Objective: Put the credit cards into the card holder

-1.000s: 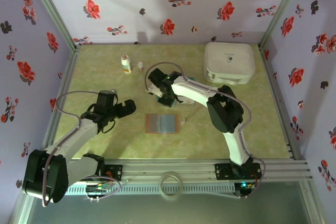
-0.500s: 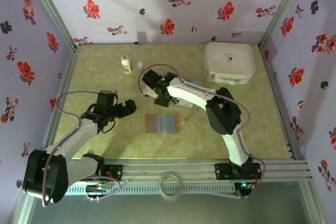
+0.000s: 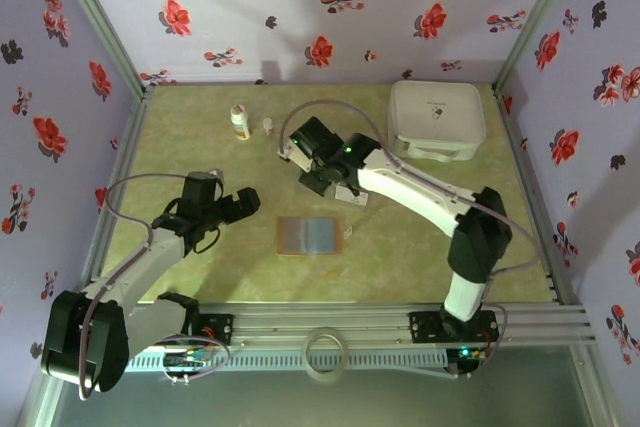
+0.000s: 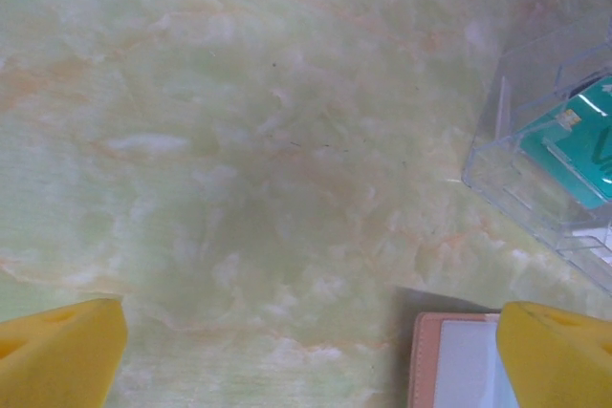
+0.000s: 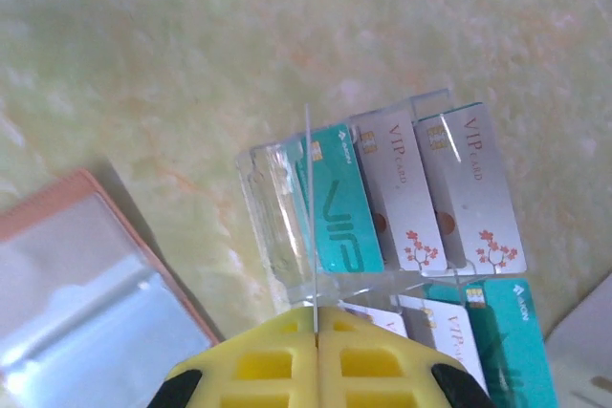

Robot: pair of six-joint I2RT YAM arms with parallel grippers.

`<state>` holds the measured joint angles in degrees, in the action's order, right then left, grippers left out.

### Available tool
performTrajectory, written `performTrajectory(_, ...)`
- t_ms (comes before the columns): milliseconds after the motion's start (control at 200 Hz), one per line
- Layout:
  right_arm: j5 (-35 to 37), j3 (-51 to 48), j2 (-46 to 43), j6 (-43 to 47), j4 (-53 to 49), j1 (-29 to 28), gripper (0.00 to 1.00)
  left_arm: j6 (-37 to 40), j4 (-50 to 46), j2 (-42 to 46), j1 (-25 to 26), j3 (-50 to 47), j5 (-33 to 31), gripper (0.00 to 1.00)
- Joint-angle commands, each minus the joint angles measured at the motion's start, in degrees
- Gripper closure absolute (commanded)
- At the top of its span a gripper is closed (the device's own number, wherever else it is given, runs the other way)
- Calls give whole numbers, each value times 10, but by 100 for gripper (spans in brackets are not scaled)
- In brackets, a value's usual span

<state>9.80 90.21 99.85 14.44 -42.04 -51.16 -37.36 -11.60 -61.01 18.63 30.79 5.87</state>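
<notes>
Over the last second the right arm has swung its elbow out toward the right edge of the table (image 3: pixel 200 127) and drawn its wrist back toward the far edge, and the right gripper (image 5: pixel 316 317) has finished closing. In its wrist view the yellow fingers are pressed together on a thin card (image 5: pixel 309 207) seen edge-on, which is held in the air above the clear tray (image 5: pixel 263 200). We judge that the card has been picked and is already clear of its slot. The other cards (image 5: pixel 397 188), teal and silver, lie in the tray, which sits just beyond the card holder (image 3: pixel 310 235) toward the far edge. The card holder lies open and flat near the middle of the table, apart from both grippers. The left gripper (image 3: pixel 245 204) has not moved. It hovers with its fingers spread wide just left of the card holder, so we take carrying the card across as the next step.
</notes>
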Motion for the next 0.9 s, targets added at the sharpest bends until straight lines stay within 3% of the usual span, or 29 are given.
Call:
performTrajectory(0,-52,-65,-30,-131,54,1,100,11,4,4,17,5,20,0)
performTrajectory(180,-133,-213,-121,-303,202,14,100,30,1,-16,72,13,9,0)
performTrajectory(405,-149,-415,-211,-512,426,32,100,50,-31,-39,160,25,-96,0)
performTrajectory(565,-166,-507,-236,-582,518,40,100,61,-52,-66,211,38,-165,0)
performTrajectory(890,-222,-610,-210,-662,686,41,100,61,-40,-119,256,42,-205,0)
